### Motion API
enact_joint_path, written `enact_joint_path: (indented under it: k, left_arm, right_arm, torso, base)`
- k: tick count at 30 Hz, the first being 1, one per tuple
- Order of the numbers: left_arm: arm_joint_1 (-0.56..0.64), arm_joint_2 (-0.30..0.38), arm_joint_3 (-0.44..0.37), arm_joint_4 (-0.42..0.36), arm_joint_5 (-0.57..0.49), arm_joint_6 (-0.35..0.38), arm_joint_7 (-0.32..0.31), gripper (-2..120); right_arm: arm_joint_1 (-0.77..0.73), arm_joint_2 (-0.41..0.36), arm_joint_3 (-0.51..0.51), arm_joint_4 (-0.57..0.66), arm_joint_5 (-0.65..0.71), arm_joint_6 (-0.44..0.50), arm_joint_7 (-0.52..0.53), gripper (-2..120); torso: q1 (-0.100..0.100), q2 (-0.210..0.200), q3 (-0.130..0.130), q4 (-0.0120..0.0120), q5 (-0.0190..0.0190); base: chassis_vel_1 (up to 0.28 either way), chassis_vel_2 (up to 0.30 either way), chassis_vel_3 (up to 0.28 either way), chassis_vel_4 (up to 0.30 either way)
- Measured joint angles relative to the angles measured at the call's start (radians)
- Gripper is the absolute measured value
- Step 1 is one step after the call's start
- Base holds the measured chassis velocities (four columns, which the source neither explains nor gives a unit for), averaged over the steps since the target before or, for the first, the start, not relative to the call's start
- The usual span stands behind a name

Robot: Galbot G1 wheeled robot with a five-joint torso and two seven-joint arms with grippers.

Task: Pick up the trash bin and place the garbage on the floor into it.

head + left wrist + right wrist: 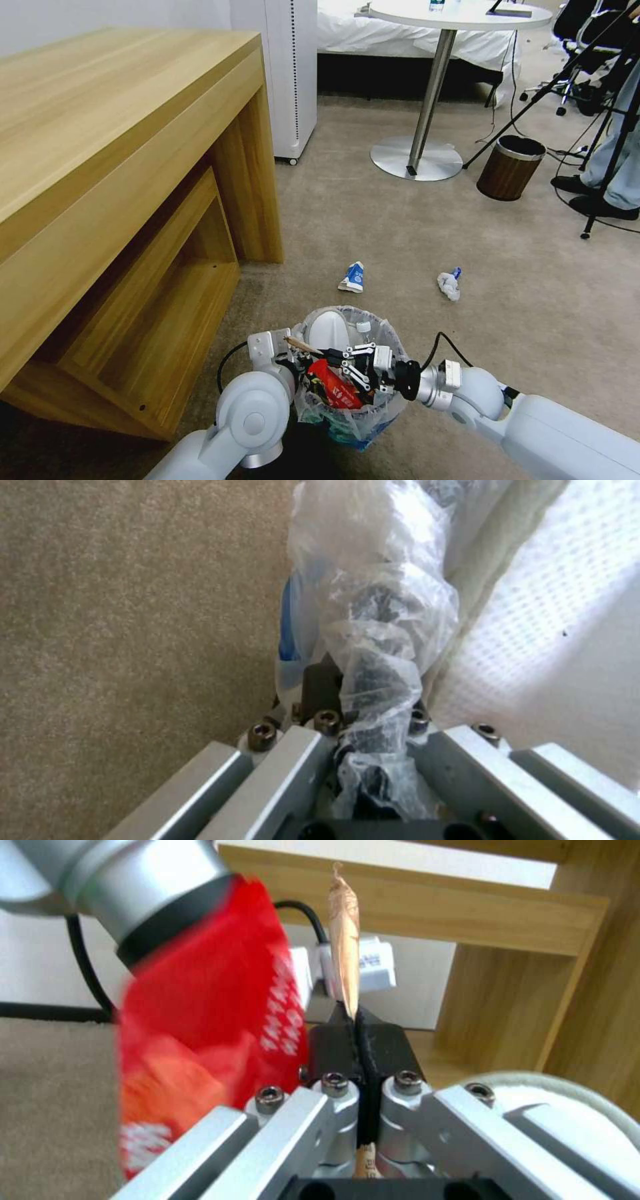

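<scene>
The trash bin (pixel 353 417), lined with a crinkled clear bag (pixel 373 630), hangs just above the floor (pixel 400 227) in front of me. My left gripper (pixel 298 363) (pixel 363 672) is shut on its near-left rim, bag and all. Inside lie a white slipper (pixel 330 327) (pixel 567 1110), a red wrapper (pixel 333 388) (pixel 207 1015) and a small clear bottle (pixel 363 327). My right gripper (pixel 327 353) (pixel 357 1015) hovers over the bin's mouth, shut on a crumpled brown wrapper (pixel 297 343) (pixel 345 940). On the carpet beyond lie a blue-white carton (pixel 352 277) and crumpled white paper (pixel 449 283).
A large wooden desk (pixel 133 133) with a low shelf fills the left. A white cabinet (pixel 290 73), a round table's base (pixel 417 158) and a brown wood-look bin (pixel 510 167) stand farther back. Tripod legs (pixel 600 193) and a person's feet are at the right.
</scene>
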Motion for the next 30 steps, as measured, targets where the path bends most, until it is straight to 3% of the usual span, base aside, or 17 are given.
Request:
enact_joint_path:
  k: [20, 24, 30]
  left_arm:
    - [-0.021, 0.005, 0.011, -0.001, -0.013, -0.007, -0.005, 0]
    - [-0.026, 0.009, 0.017, -0.001, -0.018, -0.009, -0.008, 0]
    - [-0.03, 0.008, 0.026, -0.001, -0.02, -0.01, -0.011, 0]
  right_arm:
    - [0.011, -0.018, 0.008, -0.022, -0.004, 0.033, -0.026, 0]
    - [0.01, -0.026, 0.014, -0.03, 0.001, 0.04, -0.048, 10]
    - [0.02, -0.033, 0.021, -0.031, 0.021, 0.033, -0.07, 35]
  torso:
    - [0.0, 0.0, 0.0, 0.0, 0.0001]
    - [0.0, 0.0, 0.0, 0.0, 0.0001]
    - [0.0, 0.0, 0.0, 0.0, 0.0]
  base:
    - [0.0, 0.0, 0.0, 0.0]
    - [0.0, 0.0, 0.0, 0.0]
    - [0.0, 0.0, 0.0, 0.0]
